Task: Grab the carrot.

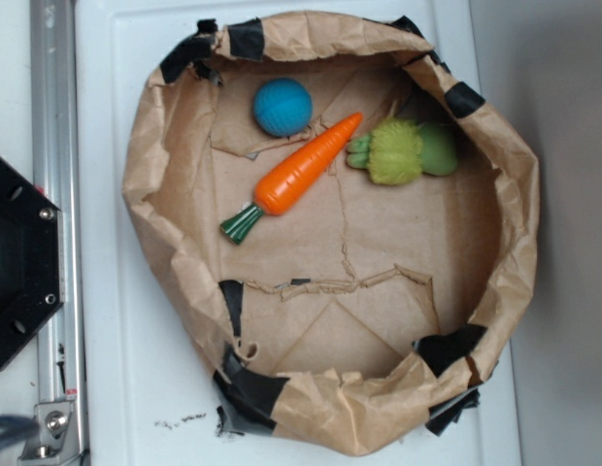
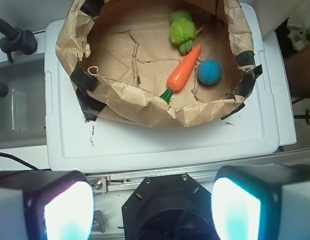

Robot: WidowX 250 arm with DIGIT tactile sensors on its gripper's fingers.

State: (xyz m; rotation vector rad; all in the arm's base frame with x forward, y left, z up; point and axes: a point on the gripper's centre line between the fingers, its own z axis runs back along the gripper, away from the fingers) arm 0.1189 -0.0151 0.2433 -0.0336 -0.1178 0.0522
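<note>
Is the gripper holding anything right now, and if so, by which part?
Nothing is held. The gripper is open and empty, well away from the carrot lying in the paper bin.

A white plastic surface [image 1: 136, 388] is seen from above, evenly lit, with a grey area [image 1: 573, 243] along its right side. A metal rail [image 1: 53, 116] is fixed along the left edge, beside a black hexagonal plate [image 1: 19, 262].

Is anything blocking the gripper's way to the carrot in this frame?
Only the paper bin's near wall: the carrot's green stem end sits right behind it in the wrist view. The gripper is open, well back. From above the carrot lies uncovered, with the blue ball and the green plush toy close beside its tip.
</note>
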